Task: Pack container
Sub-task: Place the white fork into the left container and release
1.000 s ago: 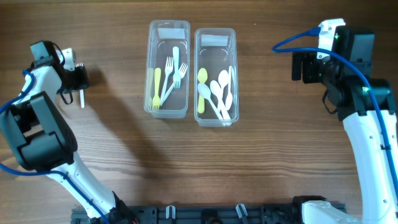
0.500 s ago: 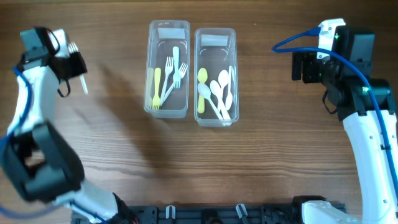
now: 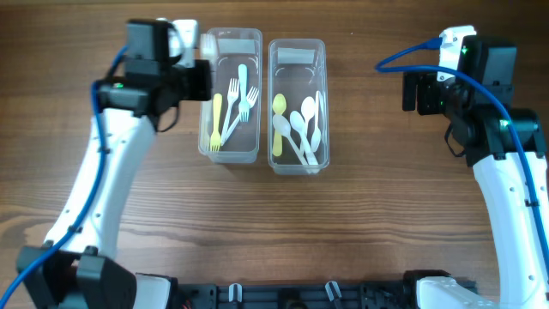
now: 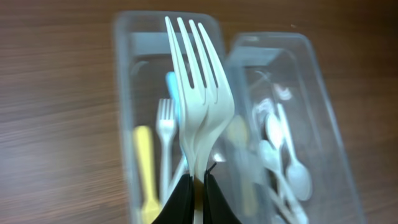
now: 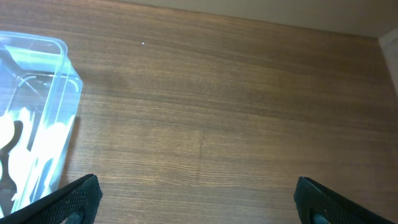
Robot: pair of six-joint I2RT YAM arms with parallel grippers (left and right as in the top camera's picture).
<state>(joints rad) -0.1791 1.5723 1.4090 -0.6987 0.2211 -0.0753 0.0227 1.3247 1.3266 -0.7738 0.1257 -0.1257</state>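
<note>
Jutting from the pinched left claw (image 4: 199, 184), a white fork (image 4: 200, 93)

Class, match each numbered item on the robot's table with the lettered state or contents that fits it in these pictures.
Column one:
1. left claw
2. right claw
3. left clear plastic tub
4. right clear plastic tub

Column two:
A. holds spoons
B. wide open, gripping nothing
C. holds forks
D. shut on a white plastic fork

Pairs: 1-D, 2-B, 3-C, 4-A
</note>
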